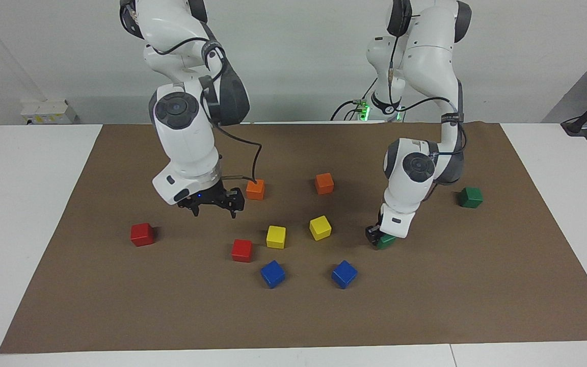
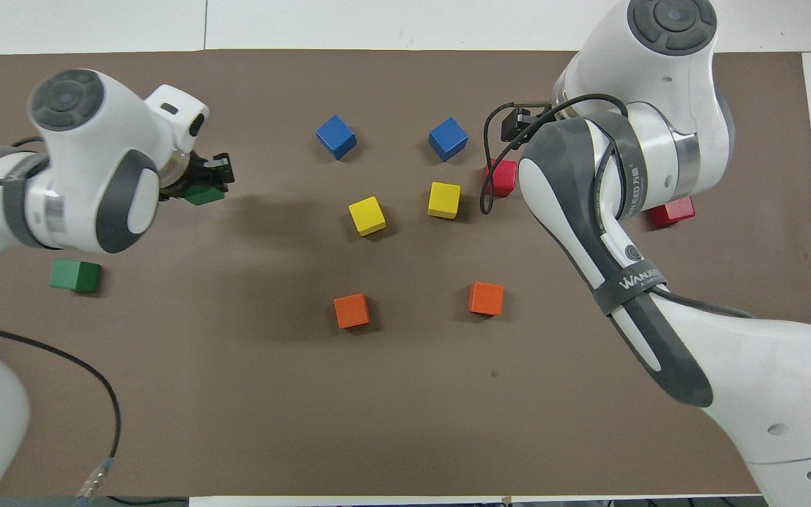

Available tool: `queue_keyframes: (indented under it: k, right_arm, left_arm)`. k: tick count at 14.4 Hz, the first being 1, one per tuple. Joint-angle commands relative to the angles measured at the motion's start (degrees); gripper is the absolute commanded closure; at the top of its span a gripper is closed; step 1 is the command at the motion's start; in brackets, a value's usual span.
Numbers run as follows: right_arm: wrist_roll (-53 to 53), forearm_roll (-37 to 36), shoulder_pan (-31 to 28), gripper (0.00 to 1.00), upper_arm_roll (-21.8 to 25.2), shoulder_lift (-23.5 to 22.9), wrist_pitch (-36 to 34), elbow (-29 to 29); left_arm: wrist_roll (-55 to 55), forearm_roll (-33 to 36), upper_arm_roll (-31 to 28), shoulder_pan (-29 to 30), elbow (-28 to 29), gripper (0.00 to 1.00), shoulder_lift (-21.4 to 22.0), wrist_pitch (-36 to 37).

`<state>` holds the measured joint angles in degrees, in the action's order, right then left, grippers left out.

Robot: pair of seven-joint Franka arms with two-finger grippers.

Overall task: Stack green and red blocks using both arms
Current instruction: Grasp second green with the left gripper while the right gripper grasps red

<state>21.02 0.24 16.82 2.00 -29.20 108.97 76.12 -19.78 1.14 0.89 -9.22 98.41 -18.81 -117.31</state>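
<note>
**Facing view: left arm holding up a green block, right arm up over the red ones**

The facing view shows the left gripper (image 1: pixel 378 237) up above the mat (image 1: pixel 456 306), its fingers set around a green block (image 1: pixel 387 241) toward the left arm's end of the table. They look closed on it, and the block appears to be off the mat, already lifted. The second green block (image 1: pixel 470 197) sits free, nearer to the robots and well apart from the first.

The right gripper (image 1: pixel 213 203) hangs in the air with its fingers spread and nothing between them, above bare mat between the two red blocks. One red block (image 1: pixel 241 250) lies just beside a yellow cube (image 1: pixel 275 236); the other red block (image 1: pixel 142 234) stands alone toward the right arm's end. The orange cubes and blue cubes are no part of the job.

The step in hand seems to be the first pick: no stack exists yet. Next, the left arm would likely need to carry its lifted block over the free green one, lining up the edges squarely before release. The right arm must drop onto a red block, avoiding the yellow neighbour.
</note>
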Motion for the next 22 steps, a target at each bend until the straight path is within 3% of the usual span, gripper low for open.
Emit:
queue_keyframes:
  k: [1,4,8,12,22]
  right_arm:
    - [4.36,-0.5,0.31,0.0,-0.33,-1.82,1.59,-1.59]
    - [7.9,-0.77,1.37,0.0,-0.33,-4.02,4.66,-1.59]
    - [7.29,-1.12,1.29,0.0,-0.33,-4.9,6.07,-0.28]
    - [7.81,-1.03,1.55,0.0,-0.33,-4.81,11.96,4.82]
    - [9.74,-0.68,3.48,0.0,-0.41,-4.9,21.37,11.5]
  left_arm:
    - [13.93,0.62,0.43,6.74,2.05,1.0,6.49,6.47]
    - [28.52,0.53,0.43,14.47,4.42,1.0,9.93,7.71]
    - [44.02,0.44,0.43,21.16,7.75,1.0,11.07,5.62]
    - [46.49,0.36,0.43,22.31,19.43,1.0,15.38,-5.28]
    - [47.2,-1.4,0.43,24.34,25.78,1.0,15.3,-10.39]
